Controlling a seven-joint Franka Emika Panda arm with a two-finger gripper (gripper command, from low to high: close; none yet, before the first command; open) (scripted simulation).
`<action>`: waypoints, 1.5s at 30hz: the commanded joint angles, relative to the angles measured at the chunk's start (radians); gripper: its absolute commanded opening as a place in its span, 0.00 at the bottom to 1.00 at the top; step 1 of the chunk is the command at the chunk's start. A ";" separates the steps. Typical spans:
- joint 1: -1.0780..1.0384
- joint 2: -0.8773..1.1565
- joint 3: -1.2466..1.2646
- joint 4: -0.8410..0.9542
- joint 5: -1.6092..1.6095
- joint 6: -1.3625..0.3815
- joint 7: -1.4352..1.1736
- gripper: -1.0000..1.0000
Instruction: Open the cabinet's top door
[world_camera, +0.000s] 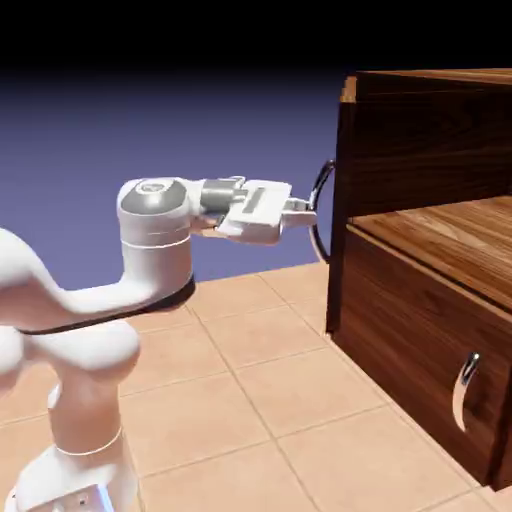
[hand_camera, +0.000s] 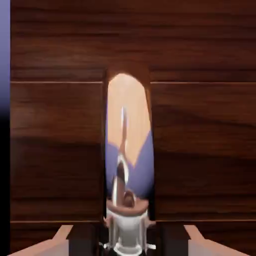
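I have the gripper (world_camera: 313, 212) closed around the top door's curved handle (hand_camera: 127, 145), with the door (hand_camera: 55, 150) squarely ahead, on the cabinet's (world_camera: 420, 140) upper part at the exterior view's right. I judge the grasp made and the pull under way: I should draw back gently along an arc, keeping the fingers from slipping.

Tan tile flr (world_camera: 240, 400), blue-violet bkgd (world_camera: 230, 130)
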 joint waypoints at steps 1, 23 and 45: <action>-0.001 -0.010 0.036 -0.012 0.036 -0.021 -0.001 0.00; 0.090 0.150 0.834 0.038 0.817 -0.515 0.109 0.00; -0.471 0.722 1.612 0.724 1.333 -1.090 0.335 0.00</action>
